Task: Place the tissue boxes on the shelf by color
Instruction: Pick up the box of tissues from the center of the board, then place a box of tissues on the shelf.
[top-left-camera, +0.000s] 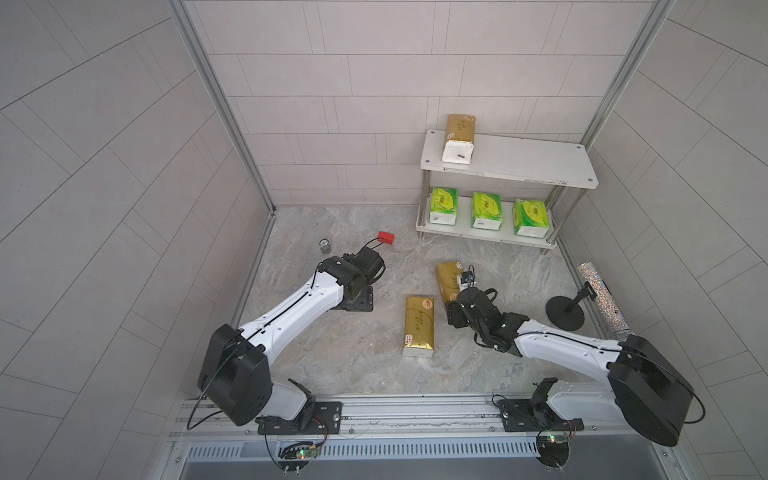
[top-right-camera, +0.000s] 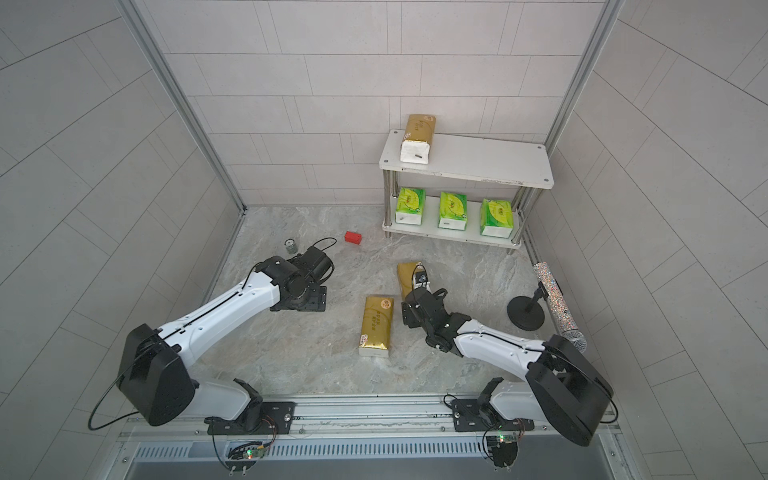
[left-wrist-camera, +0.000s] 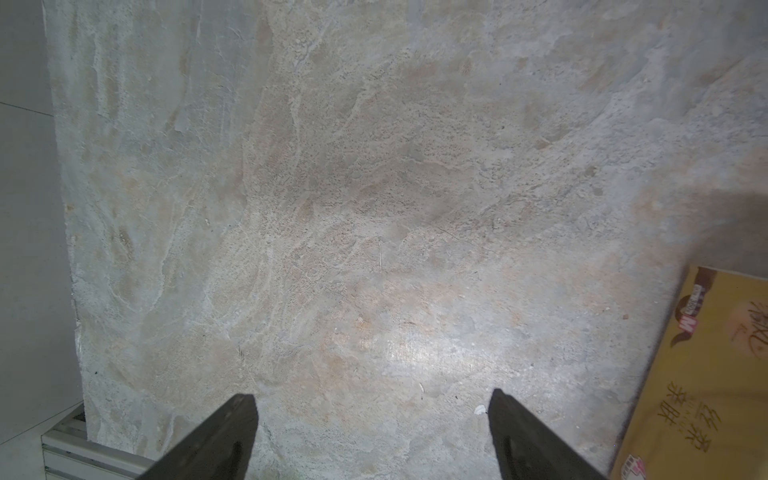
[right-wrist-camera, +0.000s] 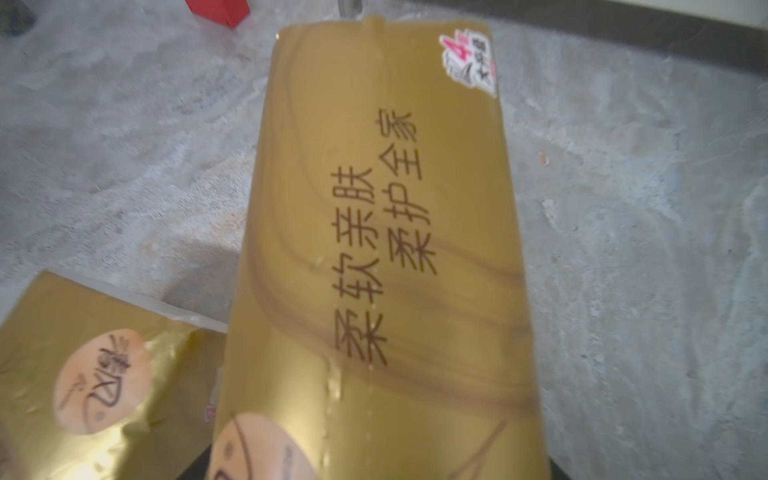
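Alignment looks good: the gold tissue pack (right-wrist-camera: 382, 232) nearer the shelf (top-left-camera: 519, 162) lies mid-way across the tabletop (top-left-camera: 332, 353) under my right gripper (top-left-camera: 455, 300), long axis running from wrist toward shelf; I cannot tell whether it grips, and the left gripper (left-wrist-camera: 372, 397), jaws apart, sits farther off.

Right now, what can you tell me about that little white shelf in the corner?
The shelf is a low two-tier rack: two white rectangular boards joined by shiny metal posts at the corners. It stands upright in a far corner of the stone-patterned table. One gold tissue pack lies at one end of the top board, whose front edge looks scuffed. Three green tissue packs sit apart in a row on the lower board.
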